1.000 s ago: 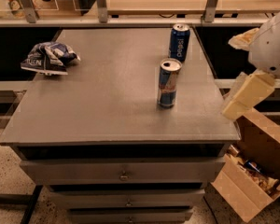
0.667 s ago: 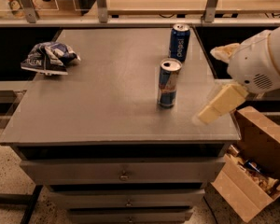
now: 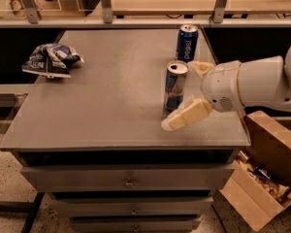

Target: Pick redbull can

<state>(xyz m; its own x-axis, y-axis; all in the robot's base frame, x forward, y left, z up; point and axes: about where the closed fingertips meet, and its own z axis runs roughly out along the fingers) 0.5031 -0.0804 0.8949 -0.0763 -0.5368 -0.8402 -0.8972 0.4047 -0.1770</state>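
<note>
View from the front of a grey drawer cabinet [image 3: 128,177], taken from above. Nearest the viewer are its stacked drawer fronts, each with a small central knob. To the near right, on the floor beside the cabinet, stands an open cardboard box [image 3: 269,149] with loose contents.

On the cabinet's flat grey top [image 3: 102,106], near the front edge and right of centre, is the gripper [image 3: 180,95], carried by a white arm [image 3: 262,84] that enters from the right. Its two pale fingers are spread wide. The near finger [image 3: 186,115] lies low over the top, just in front of the redbull can. The far finger [image 3: 200,68] sits at the can's far-right side, level with its rim. Whether either finger touches the can cannot be told.

The redbull can [image 3: 176,87] stands upright between the two fingers, right of centre on the top, with its silver lid and opening visible.

Farther back at the left lies a crumpled blue-and-white snack bag [image 3: 51,59], well apart from the cans. Beyond the redbull can, near the far right edge, a dark blue Pepsi can [image 3: 186,42] stands upright, separate from it.

Behind the cabinet runs a pale shelf [image 3: 160,1] with metal uprights.
</note>
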